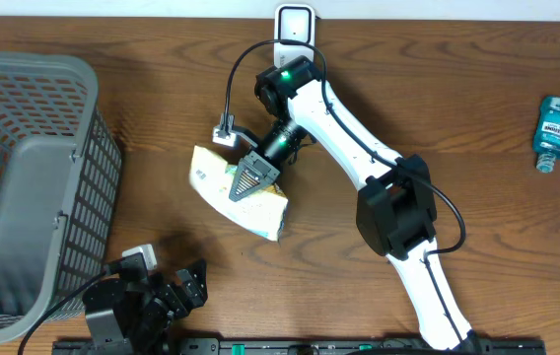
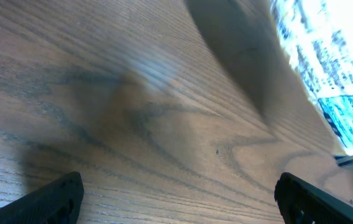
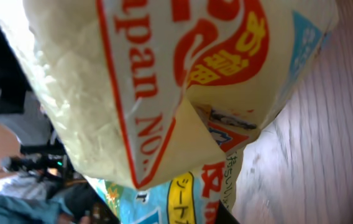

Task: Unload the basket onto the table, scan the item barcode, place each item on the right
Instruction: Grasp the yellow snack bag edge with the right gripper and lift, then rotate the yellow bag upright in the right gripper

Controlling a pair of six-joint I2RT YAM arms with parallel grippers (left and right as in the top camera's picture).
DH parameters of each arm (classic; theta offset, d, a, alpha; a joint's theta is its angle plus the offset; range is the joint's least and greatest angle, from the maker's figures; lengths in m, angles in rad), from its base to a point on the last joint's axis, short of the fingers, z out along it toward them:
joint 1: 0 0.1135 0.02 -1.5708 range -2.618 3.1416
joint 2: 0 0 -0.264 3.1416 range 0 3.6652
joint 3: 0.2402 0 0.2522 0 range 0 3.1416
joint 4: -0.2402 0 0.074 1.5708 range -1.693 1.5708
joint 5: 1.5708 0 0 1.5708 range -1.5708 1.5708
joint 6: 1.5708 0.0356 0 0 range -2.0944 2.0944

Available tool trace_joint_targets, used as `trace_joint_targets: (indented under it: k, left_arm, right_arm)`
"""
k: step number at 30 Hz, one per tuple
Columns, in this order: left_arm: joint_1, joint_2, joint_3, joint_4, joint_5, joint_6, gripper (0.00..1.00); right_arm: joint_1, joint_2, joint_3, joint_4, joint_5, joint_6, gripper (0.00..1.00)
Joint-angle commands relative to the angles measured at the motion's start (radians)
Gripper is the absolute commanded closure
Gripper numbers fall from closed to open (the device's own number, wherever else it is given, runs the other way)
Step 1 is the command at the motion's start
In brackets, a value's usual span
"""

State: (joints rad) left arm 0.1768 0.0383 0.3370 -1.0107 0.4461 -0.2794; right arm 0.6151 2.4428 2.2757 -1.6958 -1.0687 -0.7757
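Centrally, a soft plastic rice bag [image 1: 223,177], clear over white grains and lettered in red, is held above the middle of the wood-grain table [image 1: 457,108], pinched in the closed right gripper [image 1: 251,183]. The left gripper [image 2: 183,199] stands spread wide beside a grey mesh basket [image 1: 103,168].

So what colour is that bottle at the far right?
The bottle is teal-blue, best seen in the overhead view.
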Motion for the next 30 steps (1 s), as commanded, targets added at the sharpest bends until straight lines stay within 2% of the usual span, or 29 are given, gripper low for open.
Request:
trace_joint_targets:
  k: [1, 6, 11, 16, 24, 25, 30]
  left_arm:
    - [0.003, -0.002, -0.006, -0.039, 0.01, 0.017, 0.02]
    - [0.003, -0.002, -0.006, -0.039, 0.01, 0.017, 0.02]
    - [0.003, -0.002, -0.006, -0.039, 0.01, 0.017, 0.02]
    - [0.003, -0.002, -0.006, -0.039, 0.01, 0.017, 0.02]
    - [0.003, -0.002, -0.006, -0.039, 0.01, 0.017, 0.02]
    - [0.003, -0.002, -0.006, -0.039, 0.01, 0.017, 0.02]
    - [0.003, -0.002, -0.006, -0.039, 0.01, 0.017, 0.01]
  right_arm:
    - [0.017, -0.019, 0.012, -0.003, -0.129, -0.195, 0.99]
    - [0.015, -0.019, 0.012, -0.003, -0.138, -0.192, 0.99]
    - [-0.001, -0.019, 0.002, -0.003, -0.092, -0.108, 0.99]
    - [-0.029, -0.051, -0.092, -0.003, -0.097, -0.082, 0.99]
    - [-0.115, -0.28, -0.506, -0.006, -0.113, -0.237, 0.99]
    - [-0.149, -0.36, -0.623, -0.006, -0.129, -0.286, 0.99]
    - [-0.239, -0.573, -0.888, -0.006, -0.13, -0.412, 0.99]
